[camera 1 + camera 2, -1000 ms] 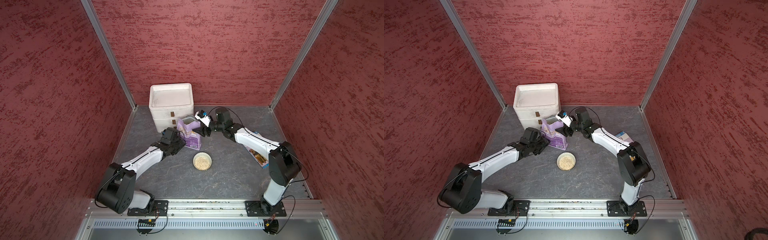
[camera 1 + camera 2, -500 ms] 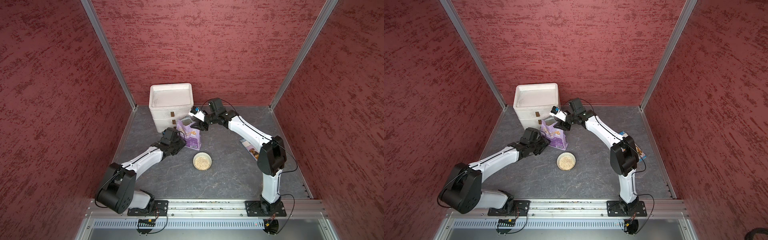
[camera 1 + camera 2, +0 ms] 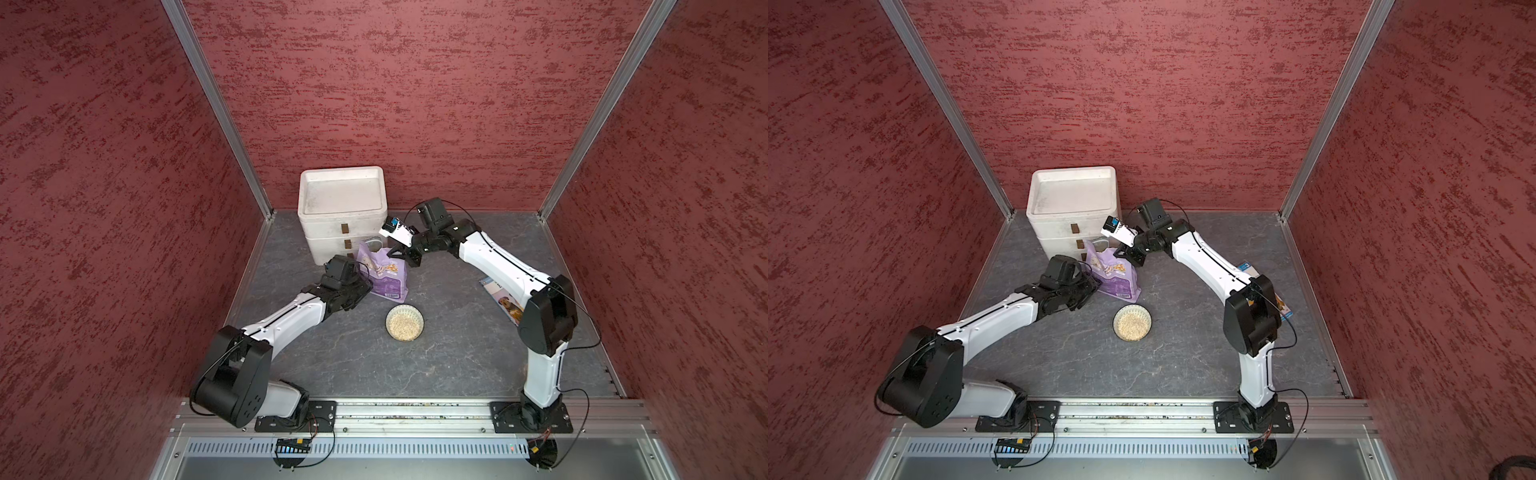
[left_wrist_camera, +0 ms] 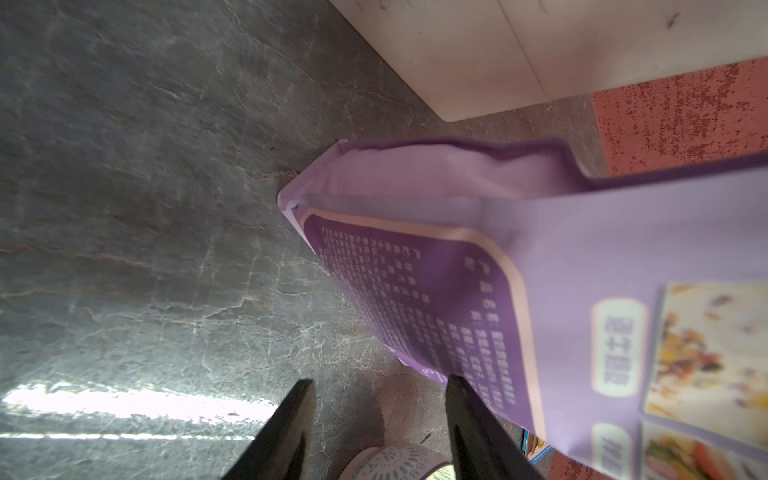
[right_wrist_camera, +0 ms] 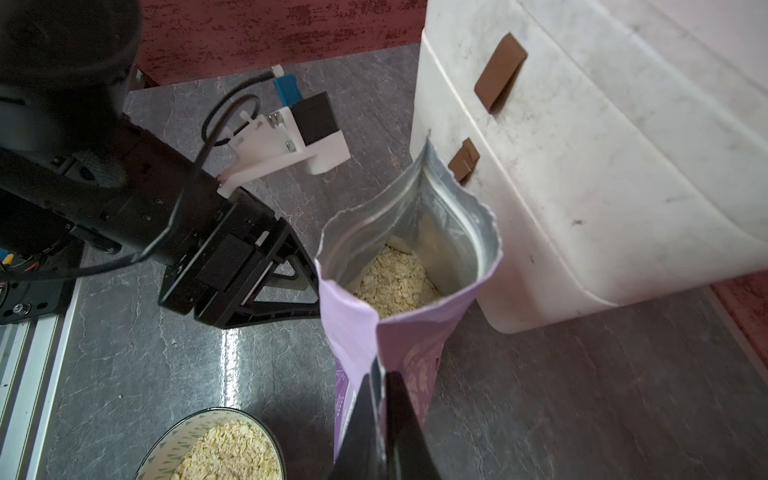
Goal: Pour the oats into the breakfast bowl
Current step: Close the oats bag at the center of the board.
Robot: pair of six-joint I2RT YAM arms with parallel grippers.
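Note:
The lavender pouch stands upright on the floor in front of the drawer box, its top torn open. Oats lie inside its silver lining. My right gripper is shut on the pouch's upper edge at one corner. My left gripper is open low beside the pouch, one finger against its printed face and nothing between the fingers. The breakfast bowl, white with a green pattern, sits in front of the pouch with oats in it.
A white three-drawer box stands at the back, right behind the pouch. A blue book lies by the right wall, partly under my right arm. Red walls close three sides.
My right gripper turned a little at the pouch's top and shut on the pouch's edge. The pouch now stands straighter. My left arm has not moved.

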